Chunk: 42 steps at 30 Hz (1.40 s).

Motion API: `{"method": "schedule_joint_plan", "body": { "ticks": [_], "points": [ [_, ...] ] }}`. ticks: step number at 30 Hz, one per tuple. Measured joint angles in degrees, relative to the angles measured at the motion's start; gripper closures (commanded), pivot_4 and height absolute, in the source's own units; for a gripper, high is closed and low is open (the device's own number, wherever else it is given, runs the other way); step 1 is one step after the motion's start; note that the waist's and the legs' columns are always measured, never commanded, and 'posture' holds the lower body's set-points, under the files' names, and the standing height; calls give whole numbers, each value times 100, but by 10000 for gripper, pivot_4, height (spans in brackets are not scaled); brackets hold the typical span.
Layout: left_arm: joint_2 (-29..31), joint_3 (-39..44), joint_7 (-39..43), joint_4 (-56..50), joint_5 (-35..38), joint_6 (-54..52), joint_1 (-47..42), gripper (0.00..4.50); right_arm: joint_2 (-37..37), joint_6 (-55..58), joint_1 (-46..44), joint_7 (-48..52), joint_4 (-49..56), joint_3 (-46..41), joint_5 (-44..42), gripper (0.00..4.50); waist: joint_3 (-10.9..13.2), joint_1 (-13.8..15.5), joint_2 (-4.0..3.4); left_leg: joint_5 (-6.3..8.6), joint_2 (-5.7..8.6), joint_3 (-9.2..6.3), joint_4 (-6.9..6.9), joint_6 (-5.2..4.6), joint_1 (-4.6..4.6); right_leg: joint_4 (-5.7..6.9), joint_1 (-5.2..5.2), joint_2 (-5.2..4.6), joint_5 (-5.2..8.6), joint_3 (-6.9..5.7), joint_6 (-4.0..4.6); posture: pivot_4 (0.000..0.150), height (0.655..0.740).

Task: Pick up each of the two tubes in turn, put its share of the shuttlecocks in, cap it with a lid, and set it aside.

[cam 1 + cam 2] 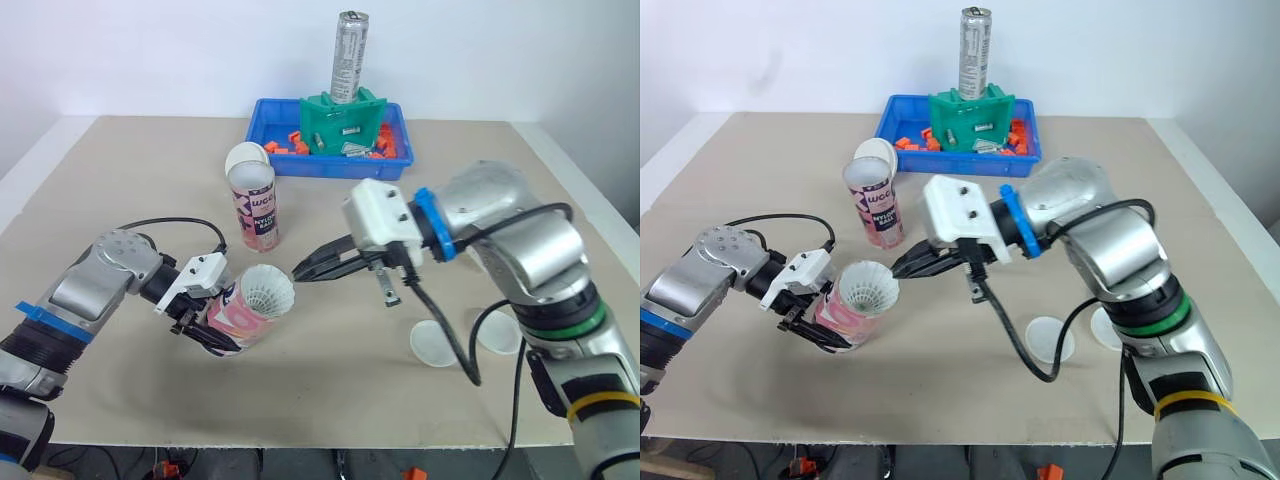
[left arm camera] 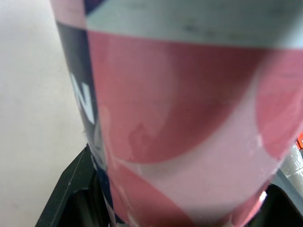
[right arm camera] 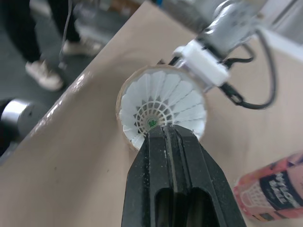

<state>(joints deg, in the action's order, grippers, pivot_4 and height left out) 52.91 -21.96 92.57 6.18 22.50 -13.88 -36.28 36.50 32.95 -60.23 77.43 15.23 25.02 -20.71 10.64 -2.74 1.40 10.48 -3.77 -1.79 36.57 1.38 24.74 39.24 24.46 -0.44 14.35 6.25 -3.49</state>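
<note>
My left gripper is shut on a pink tube, held tilted low over the table with its mouth toward the right. A white shuttlecock sits in that mouth, feathers outward, and is also seen head-on as shuttlecock. My right gripper is shut with nothing in it, its tips just right of the shuttlecock's skirt. The second tube stands upright behind, a white lid on the table beyond it. The pink tube fills the left wrist view.
Two white lids lie flat on the table at the right, under my right arm. A blue bin with orange parts, a green fixture and a metal can stands at the back. A person's legs are beyond the table edge.
</note>
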Motion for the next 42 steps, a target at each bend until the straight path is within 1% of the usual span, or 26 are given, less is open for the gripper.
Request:
{"method": "schedule_joint_plan", "body": {
  "ticks": [5,6,11,14,19,21,26,29,32,34,37,38,39,40,41,42],
  "points": [
    [-12,1,2,7,1,23,-7,17393,-435,441,-439,129,-603,507,238,44710,0,2,0,0,-2,-1,-1,0,3,1,4,2,1,-1,-1,1500,7075],
    [-13,1,2,2,-7,20,-7,17393,-515,591,-618,263,-715,733,300,44710,1,2,-1,0,-2,-1,-2,0,4,3,7,2,2,-2,-1,1500,7075],
    [-14,7,2,-22,-13,-15,-4,17393,-839,983,-996,521,-1004,1131,409,44710,0,1,0,0,-2,-5,-3,0,3,7,6,2,6,-6,2,1500,7075],
    [-20,44,2,-40,-55,-45,0,17393,-1347,1164,-1116,563,-1469,1465,525,44710,0,-1,-1,0,-2,-6,-1,0,3,20,12,4,7,-7,5,1500,7075],
    [-37,174,2,-51,-75,-117,51,17393,-1943,1320,-1366,461,-2057,1526,662,44710,-1,0,1,-1,-2,-9,4,1,20,40,39,5,11,-9,11,1500,7075],
    [-38,221,2,-51,-72,-137,84,17393,-2014,1348,-1404,437,-2136,1524,694,44710,-2,1,2,-2,-1,-10,15,3,42,76,65,5,21,-8,24,1500,7075],
    [-50,358,1,-103,-110,-215,177,17393,-2052,1471,-1411,409,-2207,1473,694,44710,-2,0,3,-2,-5,-29,13,2,39,94,73,20,30,-19,34,1500,7075],
    [-91,383,-7,-169,-124,-253,196,17393,-1864,1492,-1411,564,-2195,1390,606,44710,-2,4,3,-3,-6,-31,14,4,41,94,71,21,31,-22,32,1500,7075],
    [-148,397,-21,-221,-132,-283,216,17393,-1444,1525,-1485,852,-2131,1094,421,44710,-2,9,3,-4,-5,-31,20,5,47,92,70,17,30,-22,28,1500,7075],
    [-171,409,-13,-247,-133,-282,237,17393,-958,1555,-1539,1062,-2047,732,241,44710,-2,9,3,-3,-5,-31,18,5,46,91,71,17,31,-23,29,1500,7075],
    [-180,441,-8,-265,-138,-283,268,17393,-580,1562,-1540,1164,-1875,472,71,44710,-1,0,2,-3,-6,-31,10,5,42,92,74,20,34,-23,34,1500,7075],
    [-244,460,-21,-297,-138,-274,273,17393,-268,1523,-1496,1212,-1703,275,-132,44710,0,0,1,-3,-6,-32,8,5,44,92,75,20,35,-23,37,1500,7075],
    [-247,460,-22,-298,-138,-273,293,17393,-172,1519,-1495,1221,-1684,188,-170,44710,0,0,1,-3,-6,-32,8,5,43,92,75,20,36,-23,38,1500,7075],
    [-285,476,-44,-294,-132,-262,298,17393,39,1461,-1454,1221,-1626,24,-215,44710,0,1,1,-3,-6,-31,7,5,45,91,75,19,36,-23,38,1500,7075],
    [-396,586,-100,-296,-106,-213,337,17393,420,1303,-1307,1216,-1582,-340,-258,44710,-1,11,2,-3,-5,-31,8,5,45,88,71,17,38,-24,38,1500,7075],
    [-435,647,-118,-293,-97,-205,361,17393,578,1207,-1207,1210,-1558,-509,-259,44710,-1,12,3,-3,-5,-31,8,5,45,87,72,16,38,-23,38,1500,7075]
  ]
}}
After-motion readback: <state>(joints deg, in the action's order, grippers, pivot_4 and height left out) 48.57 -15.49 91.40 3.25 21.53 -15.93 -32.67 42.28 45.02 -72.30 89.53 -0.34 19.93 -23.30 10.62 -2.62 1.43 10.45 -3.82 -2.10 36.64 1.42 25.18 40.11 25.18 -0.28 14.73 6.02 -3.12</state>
